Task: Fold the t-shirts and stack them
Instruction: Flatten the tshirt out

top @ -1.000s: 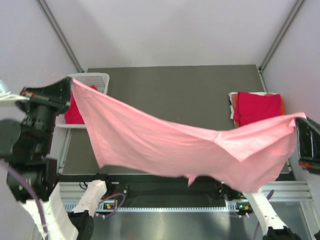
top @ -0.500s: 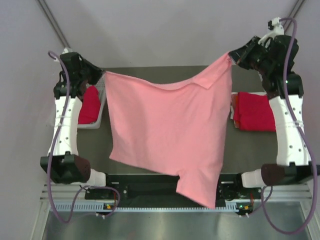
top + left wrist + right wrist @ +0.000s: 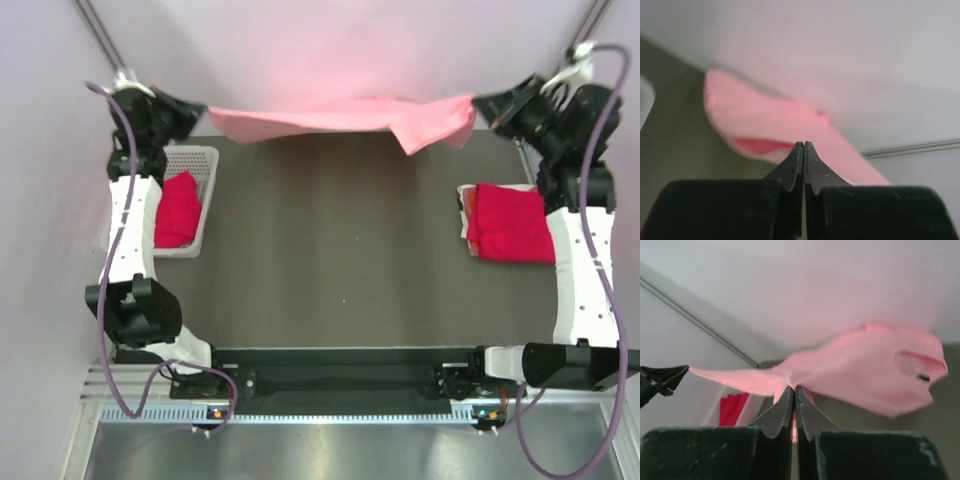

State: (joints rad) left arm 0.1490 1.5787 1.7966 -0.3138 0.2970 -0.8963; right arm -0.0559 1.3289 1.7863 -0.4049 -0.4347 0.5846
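A light salmon-pink t-shirt [image 3: 340, 117] is stretched in the air along the far edge of the table, seen nearly edge-on from above. My left gripper [image 3: 203, 112] is shut on its left corner; the shirt shows blurred past the fingers in the left wrist view [image 3: 765, 125]. My right gripper [image 3: 478, 104] is shut on its right corner, where a flap hangs down; the cloth spreads from the fingertips in the right wrist view [image 3: 855, 365]. A folded crimson t-shirt [image 3: 512, 222] lies at the right on a stack with white and orange edges. Another crimson tee [image 3: 178, 210] lies in the basket.
A white plastic mesh basket [image 3: 196, 160] stands at the table's far left corner. The dark table top [image 3: 330, 250] spreads between the two arms. Tent poles run up the back corners. The wall stands close behind the stretched shirt.
Both arms swung from near and high to far and lower, carrying the pink shirt from over the front edge to the table's far edge. The shirt went from hanging broad to stretched flat.
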